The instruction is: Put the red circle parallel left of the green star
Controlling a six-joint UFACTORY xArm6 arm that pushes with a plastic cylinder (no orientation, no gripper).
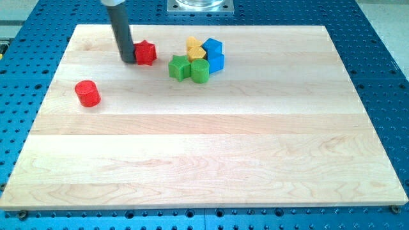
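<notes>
The red circle (pixel 87 93) is a short red cylinder lying alone at the view's left of the wooden board (pixel 204 166). The green star (pixel 179 67) sits near the view's top centre, touching a green circle (pixel 200 71) on its right. My tip (pixel 128 61) rests on the board at the view's top left, touching the left side of a red star (pixel 146 53). The tip is above and to the right of the red circle, and well to the left of the green star.
A tight cluster lies right of the green star: a yellow block (pixel 195 43), a second yellow block (pixel 196 53), a blue block (pixel 212 46) and a second blue block (pixel 216 62). Blue perforated table (pixel 383 76) surrounds the board. A metal mount (pixel 200 5) is at the top.
</notes>
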